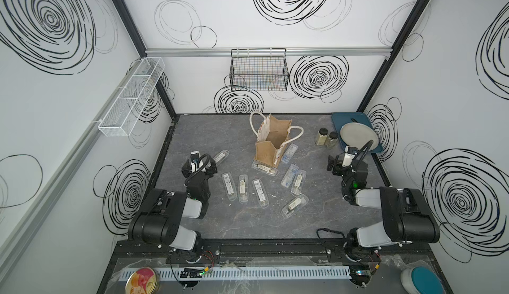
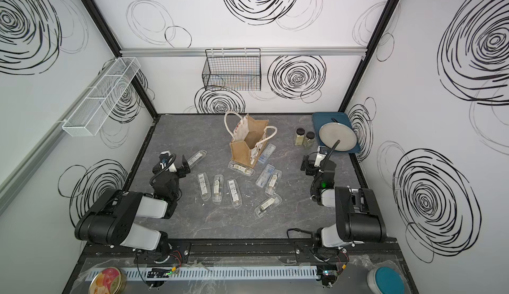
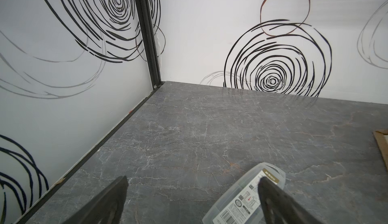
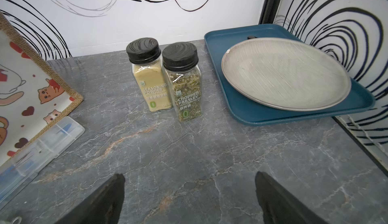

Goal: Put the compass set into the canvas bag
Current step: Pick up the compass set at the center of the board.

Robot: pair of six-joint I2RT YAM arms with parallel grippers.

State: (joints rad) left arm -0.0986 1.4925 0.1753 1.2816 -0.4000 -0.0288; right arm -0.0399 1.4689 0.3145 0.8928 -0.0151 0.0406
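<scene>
- Compass set cases point(image 1: 229, 186) lay scattered on the table point(image 1: 220, 223) before the upright canvas bag point(image 1: 271, 141).
- The left gripper point(image 3: 192, 183) stood wide open, empty, beside one case.
- The right gripper point(image 4: 190, 178) gaped empty near two spice jars point(image 4: 184, 82).

The right gripper point(image 4: 189, 174) is hanging low over the grey marbled table point(image 4: 189, 149), its two dark fingers point(image 4: 100, 202) standing wide apart and holding nothing – only bare tabletop is showing between them. Ahead, a seasoning powder jar point(image 4: 147, 76) and a chopped parsley jar point(image 4: 184, 82), both black-capped, are standing upright and touching each other near the white swirl-patterned wall point(image 4: 126, 19). Just beside them a blue tray point(image 4: 262, 113) is carrying a pale ribbed plate point(image 4: 285, 74), which is sitting tilted with one edge overhanging the tray's rim. On the other side, the canvas bag point(image 4: 31, 86) is showing a cat-printed panel – a compass set point(image 4: 42, 147) in a clear case is lying along its foot.
</scene>
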